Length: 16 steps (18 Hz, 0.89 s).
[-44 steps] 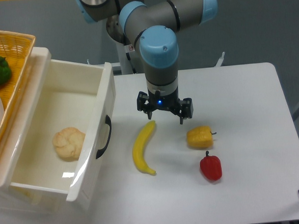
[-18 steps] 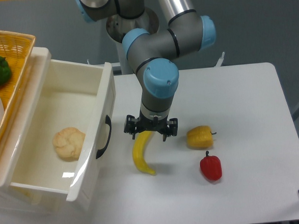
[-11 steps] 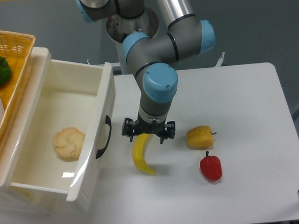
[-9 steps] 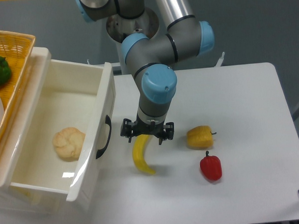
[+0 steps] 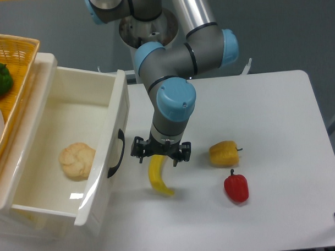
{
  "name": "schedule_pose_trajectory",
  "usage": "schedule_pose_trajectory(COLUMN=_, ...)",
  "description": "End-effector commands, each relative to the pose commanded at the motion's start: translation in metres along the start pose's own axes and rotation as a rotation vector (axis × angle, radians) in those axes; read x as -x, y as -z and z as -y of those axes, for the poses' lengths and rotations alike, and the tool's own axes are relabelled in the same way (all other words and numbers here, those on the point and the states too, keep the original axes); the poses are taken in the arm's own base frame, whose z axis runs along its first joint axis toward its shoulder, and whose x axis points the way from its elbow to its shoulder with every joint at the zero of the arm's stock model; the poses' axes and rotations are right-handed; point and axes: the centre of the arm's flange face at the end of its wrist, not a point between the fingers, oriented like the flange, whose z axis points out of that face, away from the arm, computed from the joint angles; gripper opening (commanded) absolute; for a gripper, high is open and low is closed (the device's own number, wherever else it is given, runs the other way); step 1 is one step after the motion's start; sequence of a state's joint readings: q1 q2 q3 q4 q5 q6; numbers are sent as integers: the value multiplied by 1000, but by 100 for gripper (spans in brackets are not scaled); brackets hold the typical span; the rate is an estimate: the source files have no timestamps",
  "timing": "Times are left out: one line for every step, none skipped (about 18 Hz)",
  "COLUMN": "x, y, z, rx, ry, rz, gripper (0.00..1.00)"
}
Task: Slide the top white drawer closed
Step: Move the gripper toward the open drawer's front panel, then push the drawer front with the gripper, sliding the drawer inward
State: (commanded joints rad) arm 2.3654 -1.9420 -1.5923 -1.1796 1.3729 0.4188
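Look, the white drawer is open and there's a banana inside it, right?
Not quite. The top white drawer is open, but the camera view shows a pale bread roll inside it. The banana lies on the table, below the gripper.

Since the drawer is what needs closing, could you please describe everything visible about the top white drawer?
The top white drawer is a deep, glossy cream-white box, pulled far out of the cabinet so its whole inside shows. Its panelled front faces the table and carries one black curved handle. A pale bread roll lies on the drawer floor; nothing else is inside. The gripper hangs over the banana just right of the front, apart from the handle and not touching the drawer.
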Motion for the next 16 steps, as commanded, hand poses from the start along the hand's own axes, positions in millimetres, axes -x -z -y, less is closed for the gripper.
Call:
schedule_pose_trajectory(x=-3, y=-1, z=0, rx=1, ry=-4, rz=0, gripper=100)
schedule_pose_trajectory(x=-3, y=0, z=1, rx=-1, ry=-6, rz=0, gripper=100)
schedule_pose_trajectory(x=-4, y=0, z=1, rx=0, ry=-6, rz=0, gripper=100)
schedule_pose_trajectory(x=-5, y=0, z=1, rx=-1, ry=-9, rz=-1, gripper=100)
schedule_pose_trajectory(x=-7, y=0, z=2, rx=-1, ry=-14, rz=0, gripper=100)
schedule_pose_trajectory(x=-10, y=0, z=2, rx=-1, ry=-16, rz=1, gripper=100)
schedule_pose_trajectory(x=-11, y=0, z=2, rx=-1, ry=-17, rz=0, gripper=100)
schedule_pose_trajectory(x=-11, y=1, z=2, rx=-2, ry=-18, rz=1, gripper=100)
schedule_pose_trajectory(x=-12, y=2, z=2, rx=-4, ry=-18, rz=2, gripper=100)
schedule_pose_trajectory(x=-14, y=3, z=2, rx=-4, ry=-21, rz=2, gripper=100)
schedule_pose_trajectory(x=-17, y=3, z=3, rx=-5, ry=-26, rz=2, gripper=100)
schedule_pose_trajectory(x=-19, y=4, z=3, rx=-6, ry=-28, rz=3, gripper=100)
schedule_pose_trajectory(x=-20, y=4, z=3, rx=-7, ry=-30, rz=3, gripper=100)
schedule_pose_trajectory(x=-24, y=3, z=3, rx=-6, ry=-37, rz=2, gripper=100)
schedule_pose_trajectory(x=-27, y=2, z=4, rx=-4, ry=-44, rz=1, gripper=100)
schedule_pose_trajectory(x=-28, y=3, z=5, rx=-6, ry=-47, rz=2, gripper=100)
